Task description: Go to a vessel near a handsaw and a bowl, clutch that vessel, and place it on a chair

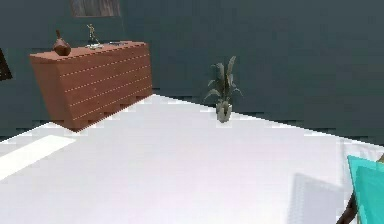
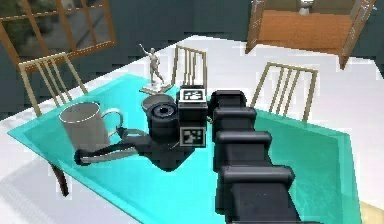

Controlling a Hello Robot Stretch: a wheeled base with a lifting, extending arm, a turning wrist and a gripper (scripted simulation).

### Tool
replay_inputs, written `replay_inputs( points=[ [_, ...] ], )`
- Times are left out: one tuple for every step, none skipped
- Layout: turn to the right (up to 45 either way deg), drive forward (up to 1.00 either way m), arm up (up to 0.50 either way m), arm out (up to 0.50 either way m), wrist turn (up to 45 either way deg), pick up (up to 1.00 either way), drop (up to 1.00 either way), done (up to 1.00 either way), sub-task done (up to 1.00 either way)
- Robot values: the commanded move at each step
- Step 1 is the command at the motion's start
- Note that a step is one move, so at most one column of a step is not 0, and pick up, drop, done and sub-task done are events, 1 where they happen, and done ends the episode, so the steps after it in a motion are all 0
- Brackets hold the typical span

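Observation:
A big pale grey mug (image 2: 88, 126) with a handle stands at the near left of a teal glass table (image 2: 300, 150). The dark arm (image 2: 245, 160) reaches up over the table from the bottom edge, with two white marked squares (image 2: 191, 98) at its end. Left of them sits the gripper's dark round body, and its thin fingers (image 2: 120, 146) run left along the mug's base. The gripper (image 2: 100, 149) lies right by the mug, which rests on the table, so I cannot tell whether it holds anything.
Wooden slat-back chairs stand at the table's left (image 2: 48, 80), far side (image 2: 190, 62) and right (image 2: 285, 90). A small grey statue (image 2: 155, 67) is on the table. The forward view has a red-brown dresser (image 1: 95, 80), a potted plant (image 1: 224, 92) and open white floor.

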Motion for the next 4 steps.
replay_inputs(
  points=[
    [0.0,0.0,0.0,0.0,-45.0,0.0,0.0,0.0,0.0],
    [0.0,0.0,0.0,0.0,-30.0,0.0,0.0,0.0,0.0],
    [0.0,0.0,0.0,-0.1,0.0,0.0,0.0,0.0,0.0],
    [-45.0,0.0,0.0,0.0,0.0,0.0,0.0,0.0,0.0]
  ],
)
